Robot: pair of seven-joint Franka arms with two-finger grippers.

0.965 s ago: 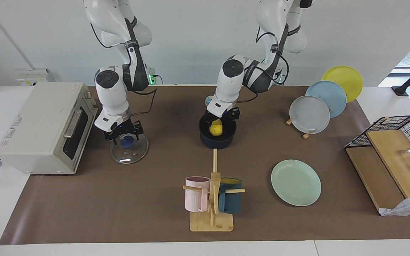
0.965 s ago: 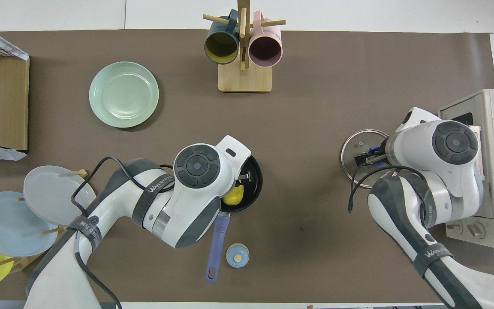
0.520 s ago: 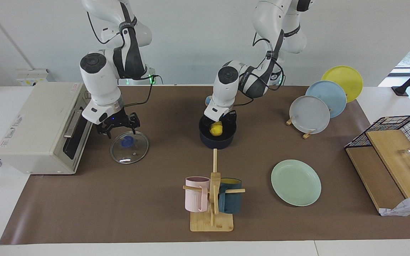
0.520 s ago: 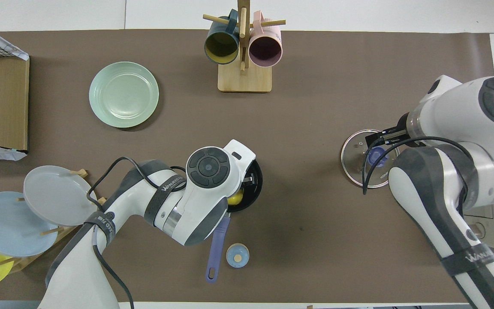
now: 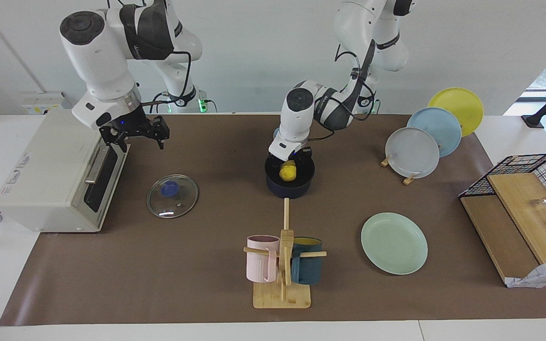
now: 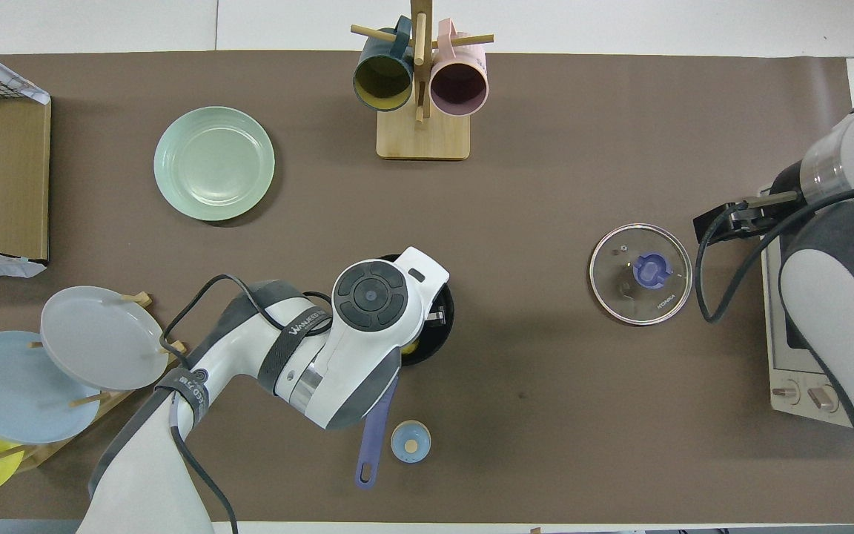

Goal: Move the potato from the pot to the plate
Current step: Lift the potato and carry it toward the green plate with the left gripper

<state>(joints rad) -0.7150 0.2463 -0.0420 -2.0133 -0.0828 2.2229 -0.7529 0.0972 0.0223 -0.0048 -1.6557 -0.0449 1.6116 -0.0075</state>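
Since a second ago the right gripper [image 5: 134,135] has risen off the glass lid [image 5: 172,196] and now hangs over the worktop [image 5: 206,156] just in front of the oven [image 5: 59,168], its fingers [image 5: 160,137] spread wide and holding nothing; the lid lies flat on the worktop, well apart from it. Meanwhile the left gripper [image 5: 293,160] has sunk lower into the pot [image 5: 289,184], which has stayed where it was. Inside the pot sits the potato [image 5: 287,172], and the left fingers [image 5: 302,158] reach down at the pot's rim on the robots' side, right at the potato's upper edge; whether they touch or grip it cannot be told, but they stand well open. From overhead the left arm's wrist covers most of the pot, leaving only a sliver of the potato [image 6: 410,346] showing, with the pot's blue handle [image 6: 372,437] pointing toward the robots. Farther from the robots and toward the left arm's end lies the plate [image 5: 394,243], bare, well apart from the pot.
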